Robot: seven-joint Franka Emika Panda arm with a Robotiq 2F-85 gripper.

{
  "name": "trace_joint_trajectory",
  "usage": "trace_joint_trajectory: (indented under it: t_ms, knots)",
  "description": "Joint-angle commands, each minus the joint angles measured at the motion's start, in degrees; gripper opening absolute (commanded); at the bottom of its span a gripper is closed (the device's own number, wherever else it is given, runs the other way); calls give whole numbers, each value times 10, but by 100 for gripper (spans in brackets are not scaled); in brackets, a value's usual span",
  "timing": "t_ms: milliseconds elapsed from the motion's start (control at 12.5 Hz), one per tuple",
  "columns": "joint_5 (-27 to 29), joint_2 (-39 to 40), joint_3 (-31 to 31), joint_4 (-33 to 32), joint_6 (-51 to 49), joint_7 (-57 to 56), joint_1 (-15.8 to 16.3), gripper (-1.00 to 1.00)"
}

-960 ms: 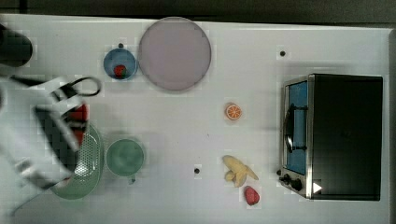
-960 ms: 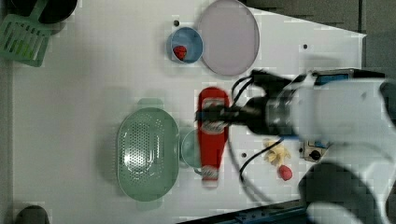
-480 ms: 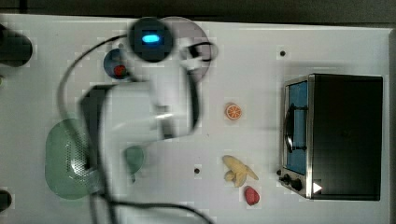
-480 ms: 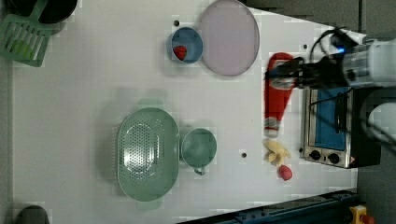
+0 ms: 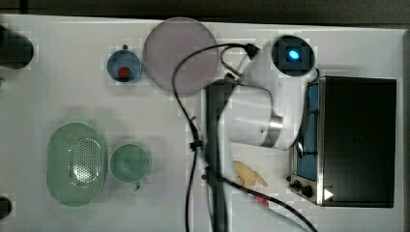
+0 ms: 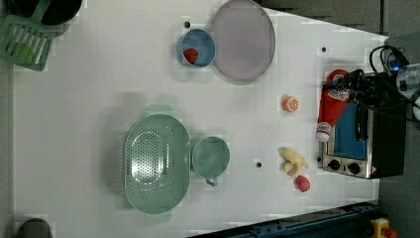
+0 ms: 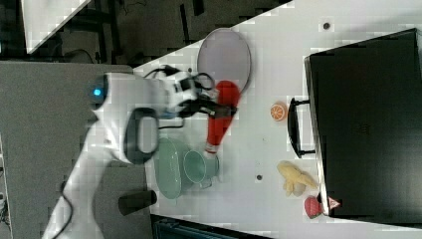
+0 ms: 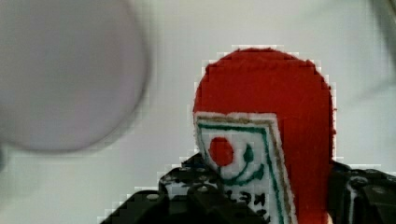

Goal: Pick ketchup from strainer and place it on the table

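In the top view the ketchup is hidden under the white arm (image 5: 261, 113), and a banana-like yellow piece (image 5: 247, 175) and a small red piece beside it are partly crossed by the black cable. In the wrist view only the rounded red base and part of the white label of the ketchup (image 8: 266, 135) can be seen; its cap end is cut off, and the greyish-pink plate (image 8: 60, 70) is blurred. The fingers (image 8: 187, 196) are seen closed partway on the ketchup, one dark pad pressed against each side of the bottle near its base, so the bottle is held between them. In the left view the ketchup (image 6: 333, 105) is seen in front of the blue door of the small oven (image 6: 369, 134), its base toward the gripper (image 6: 354, 87) and its white cap pointing toward the left view's bottom, well apart from the strainer (image 6: 156, 163). In the right view the ketchup (image 7: 221, 115) is seen as a slim red bottle hanging tilted from the gripper (image 7: 211, 107) over the white tabletop (image 7: 268, 64), near the plate's edge; whether its cap touches the tabletop cannot be told. The strainer, pale green and perforated, lies with nothing in it, just beside the green cup (image 6: 211, 156).
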Motion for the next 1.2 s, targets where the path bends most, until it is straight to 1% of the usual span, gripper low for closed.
trace_joint_trajectory:
  t_ms: [80,320,480,560,800,880,1040,1200]
  knots:
    - [1,0,27,-66,57,-30,22,18]
    - [1,21,27,-121,118,-30,22,18]
    - [1,46,27,-138,154,-30,22,18]
    - [1,58,24,-141,173,-30,22,25]
    - [0,67,19,-149,197,-30,22,87]
    - [0,59,21,-148,194,-29,22,100]
    - [4,28,24,-140,179,-23,22,100]
    - [5,-16,28,-114,145,7,22,100]
